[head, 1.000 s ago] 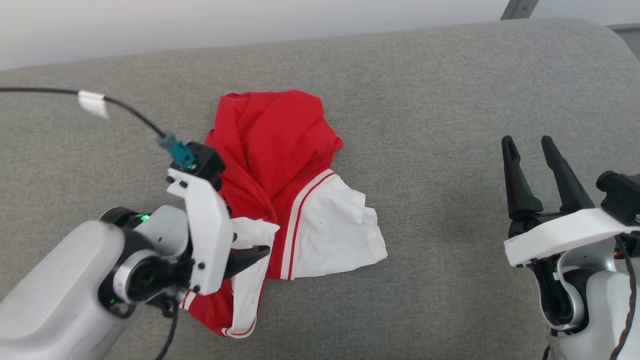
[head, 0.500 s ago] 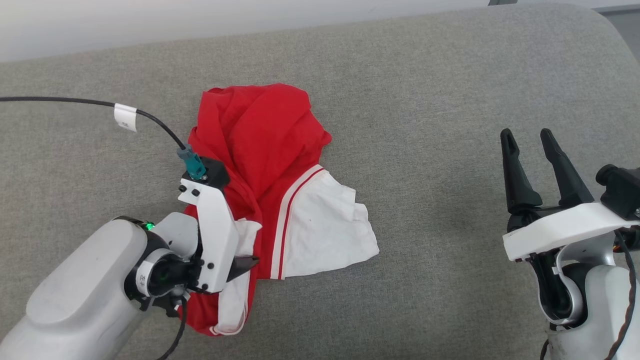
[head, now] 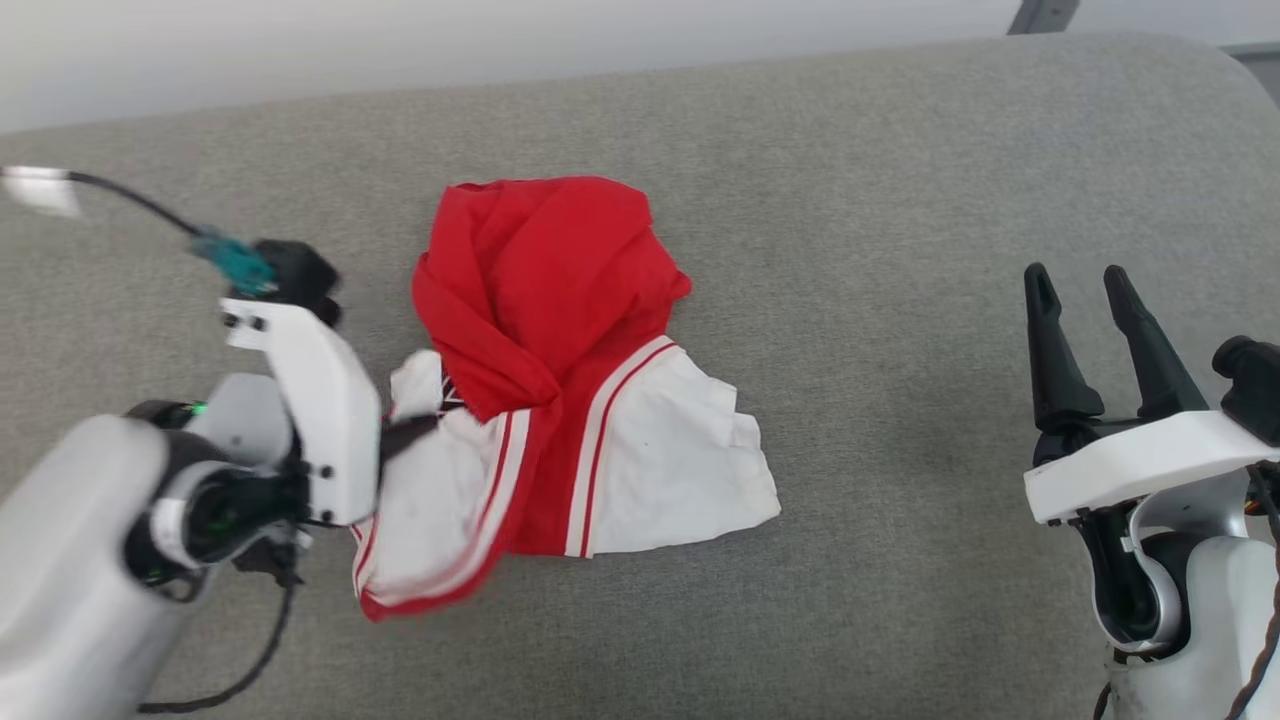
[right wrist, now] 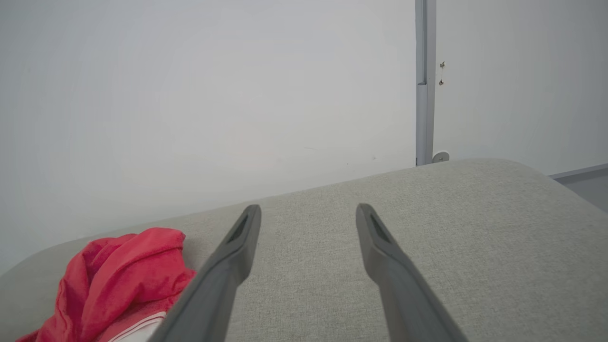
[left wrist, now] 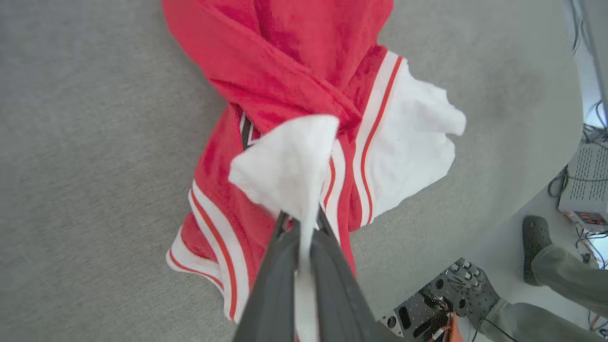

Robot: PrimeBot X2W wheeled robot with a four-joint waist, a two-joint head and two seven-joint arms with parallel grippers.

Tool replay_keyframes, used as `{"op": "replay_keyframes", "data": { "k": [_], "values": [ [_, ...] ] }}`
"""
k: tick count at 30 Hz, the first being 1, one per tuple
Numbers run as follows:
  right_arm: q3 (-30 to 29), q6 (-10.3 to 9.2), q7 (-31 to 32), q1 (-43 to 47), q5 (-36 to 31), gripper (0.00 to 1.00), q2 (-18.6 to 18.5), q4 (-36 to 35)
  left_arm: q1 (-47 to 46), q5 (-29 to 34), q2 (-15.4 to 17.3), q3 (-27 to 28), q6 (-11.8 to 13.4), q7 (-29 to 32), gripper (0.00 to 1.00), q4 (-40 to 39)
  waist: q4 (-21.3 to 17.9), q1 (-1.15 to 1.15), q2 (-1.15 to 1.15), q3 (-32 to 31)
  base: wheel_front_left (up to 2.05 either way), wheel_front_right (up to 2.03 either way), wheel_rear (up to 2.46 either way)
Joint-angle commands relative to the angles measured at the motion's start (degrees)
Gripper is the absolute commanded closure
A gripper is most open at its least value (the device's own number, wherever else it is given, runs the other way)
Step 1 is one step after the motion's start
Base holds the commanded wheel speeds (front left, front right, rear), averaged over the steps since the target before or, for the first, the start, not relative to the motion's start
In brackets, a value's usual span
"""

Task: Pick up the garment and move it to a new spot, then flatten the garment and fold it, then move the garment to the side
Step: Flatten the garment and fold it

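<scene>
I see my left pincer (left wrist: 301,221) closed tight on a white sleeve corner of the garment (head: 545,300), which lies crumpled in the middle of the grey surface (head: 900,180), while my right pincer (head: 1077,280) stands wide open and empty, well apart from it.

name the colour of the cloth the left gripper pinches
White, on the garment; best in left wrist view.
</scene>
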Motion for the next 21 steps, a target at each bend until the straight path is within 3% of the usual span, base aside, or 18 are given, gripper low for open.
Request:
{"op": "replay_keyframes", "data": {
  "k": [1, 9, 17, 21],
  "values": [
    [-0.2, 0.01, 0.2, 0.6, -0.2, 0.0, 0.0, -0.4, 1.6, -1.0, 1.1, 2.0, 1.0, -1.5, 1.0, -1.8, 0.6, 0.0, 0.0, -0.3, 0.0, 0.0, 0.0],
    [-0.5, 0.01, 0.7, 0.9, -0.4, 0.0, 0.0, -0.8, 8.5, -5.7, 5.2, 14.2, 4.3, -10.8, 1.0, -7.2, 2.2, 0.0, 0.0, -0.5, 0.0, 0.0, 0.0],
    [-0.6, 0.01, 1.4, 0.7, -0.6, 0.0, 0.0, -1.0, 15.2, -5.9, 8.1, 23.4, 1.4, -22.1, 1.0, 0.5, 2.9, 0.0, 0.0, -0.3, 0.0, 0.0, 0.0],
    [-0.6, 0.01, 2.0, 0.3, -0.7, 0.0, 0.0, -0.8, 15.8, -4.2, 7.2, 24.6, 0.5, -27.0, 1.0, 7.2, 3.0, 0.0, 0.0, -0.3, 0.0, 0.0, 0.0]
  ]
}}
